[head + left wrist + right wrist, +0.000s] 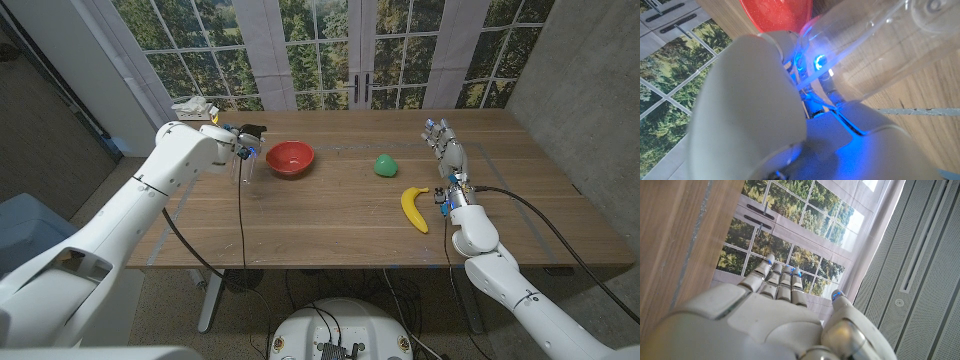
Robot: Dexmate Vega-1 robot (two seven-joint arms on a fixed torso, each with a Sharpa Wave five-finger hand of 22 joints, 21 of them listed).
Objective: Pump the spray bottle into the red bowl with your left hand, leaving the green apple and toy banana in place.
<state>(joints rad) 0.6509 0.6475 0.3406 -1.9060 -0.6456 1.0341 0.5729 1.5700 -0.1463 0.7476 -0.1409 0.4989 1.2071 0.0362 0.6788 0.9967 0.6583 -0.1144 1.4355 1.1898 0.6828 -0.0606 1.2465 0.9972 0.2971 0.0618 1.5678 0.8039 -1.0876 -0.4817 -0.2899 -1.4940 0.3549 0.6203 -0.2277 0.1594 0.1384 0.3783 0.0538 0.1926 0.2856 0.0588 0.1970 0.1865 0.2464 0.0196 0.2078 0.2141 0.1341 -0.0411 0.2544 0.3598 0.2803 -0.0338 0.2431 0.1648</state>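
A clear spray bottle with a black spray head stands at the table's left, just left of the red bowl. My left hand grips the bottle near its top, the nozzle pointing toward the bowl. In the left wrist view the clear bottle runs past my left hand, with the red bowl beyond it. The green apple sits mid-table and the toy banana lies nearer the front. My right hand is held in the air near the banana, fingers straight and holding nothing; in the right wrist view the right hand is beside the wooden table.
A small white and yellow object lies at the table's back left corner. A blue bin stands on the floor to the left. Bare wood stretches between the bowl and the front edge. Windows run behind the table.
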